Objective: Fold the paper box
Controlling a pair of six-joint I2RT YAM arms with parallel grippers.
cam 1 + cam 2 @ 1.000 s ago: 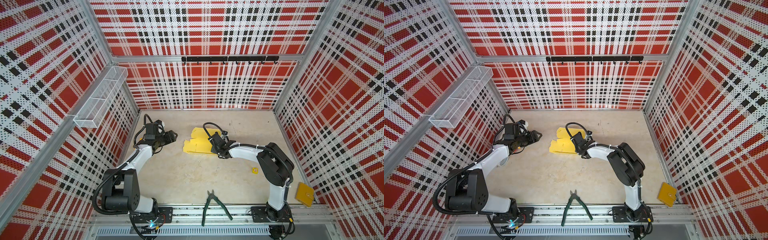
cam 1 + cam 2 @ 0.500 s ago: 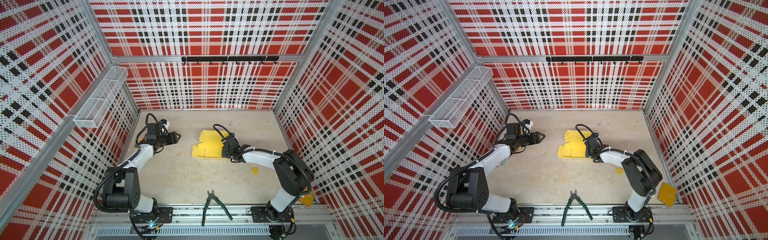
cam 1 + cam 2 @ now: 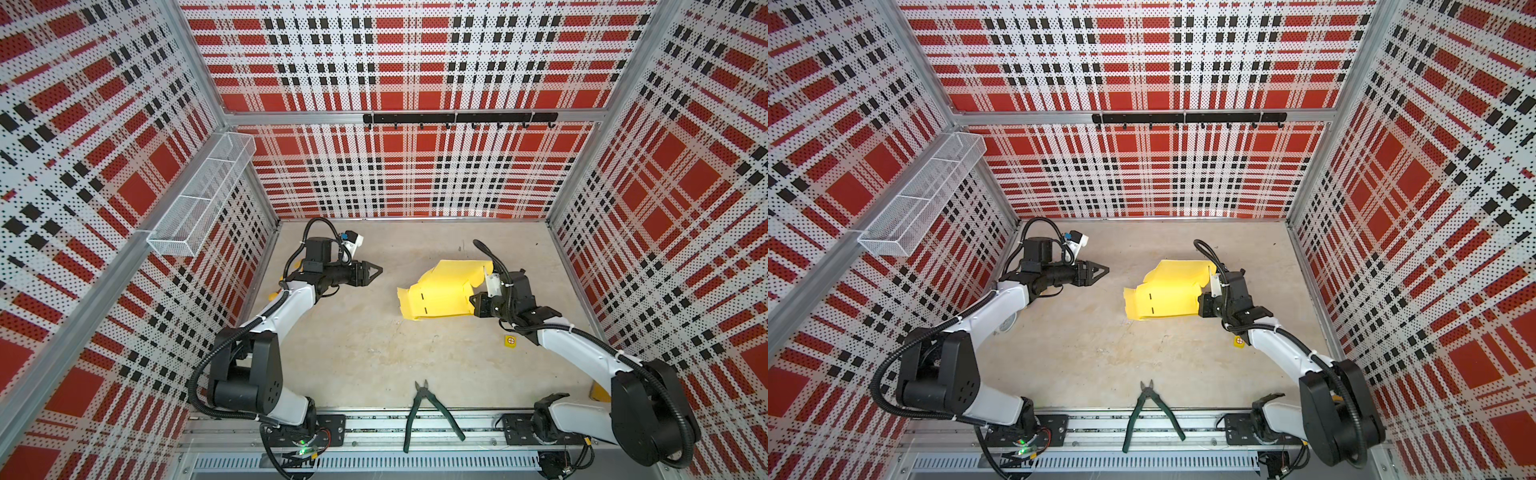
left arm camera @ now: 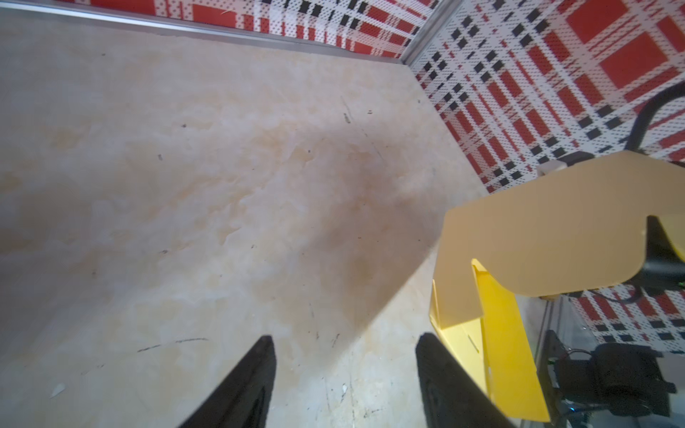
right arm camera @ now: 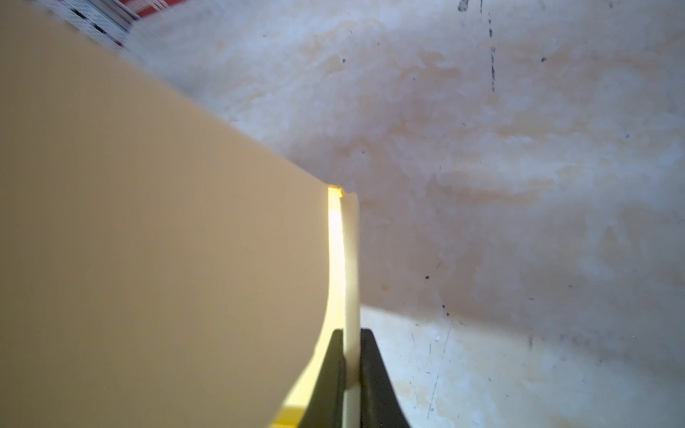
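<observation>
Status: right gripper [image 5: 351,335] clamped on paper box [image 3: 444,291] edge.
Flap between its fingers at box's 3 o'clock; left gripper [image 4: 346,337] parted, empty, well apart at 9 o'clock.

In a top view, your right gripper [image 3: 476,301] meets the right edge of the paper box [image 3: 440,293], a partly folded yellow sheet with 2 slits showing. Your left gripper [image 3: 376,269] points toward it, well apart. Green-handled pliers [image 3: 430,409] lie across the front rail [image 3: 374,428]. 1 small yellow cube [image 3: 510,340] sits near the right gripper.
</observation>
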